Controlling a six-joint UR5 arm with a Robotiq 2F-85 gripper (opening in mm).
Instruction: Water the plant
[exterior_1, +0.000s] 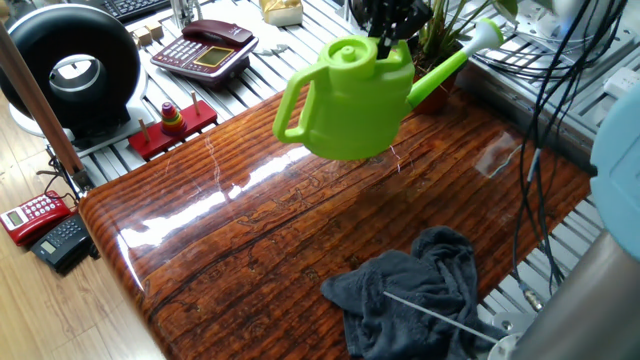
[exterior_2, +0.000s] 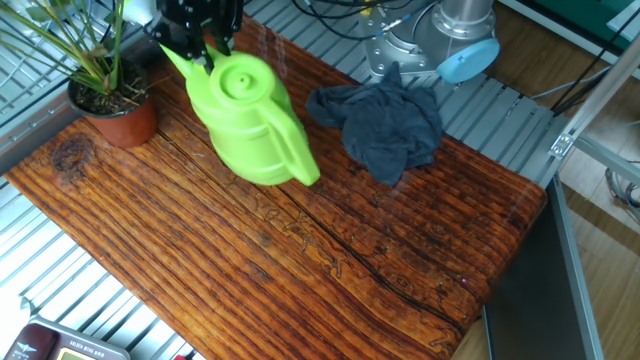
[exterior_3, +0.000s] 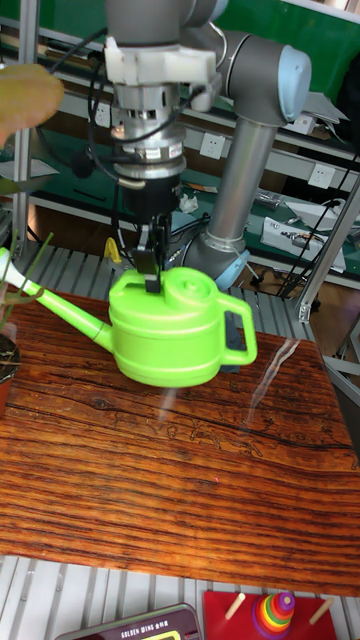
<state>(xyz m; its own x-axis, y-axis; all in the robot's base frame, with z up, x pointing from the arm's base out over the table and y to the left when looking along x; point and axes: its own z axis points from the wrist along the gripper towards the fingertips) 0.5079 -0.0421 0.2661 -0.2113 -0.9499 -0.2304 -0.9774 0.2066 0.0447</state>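
Observation:
A bright green watering can (exterior_1: 352, 105) (exterior_2: 246, 128) (exterior_3: 168, 338) hangs a little above the wooden board (exterior_1: 250, 235), nearly level. My gripper (exterior_1: 388, 38) (exterior_2: 204, 52) (exterior_3: 150, 272) comes down from above and is shut on the can's top edge beside the lid. The long spout with its white tip (exterior_1: 486, 34) (exterior_3: 6, 266) reaches in among the leaves of the plant (exterior_1: 436, 40) (exterior_2: 112, 112). The plant has thin green leaves in a brown pot at the board's corner. In the tall fixed view only its edge (exterior_3: 5, 352) shows.
A crumpled dark grey cloth (exterior_1: 420, 295) (exterior_2: 385, 125) lies on the board near the robot base (exterior_2: 450, 40). Off the board stand a red desk phone (exterior_1: 205, 48), a black ring-shaped device (exterior_1: 70, 70) and a red ring-stacker toy (exterior_1: 172, 120). Cables (exterior_1: 560, 70) hang nearby.

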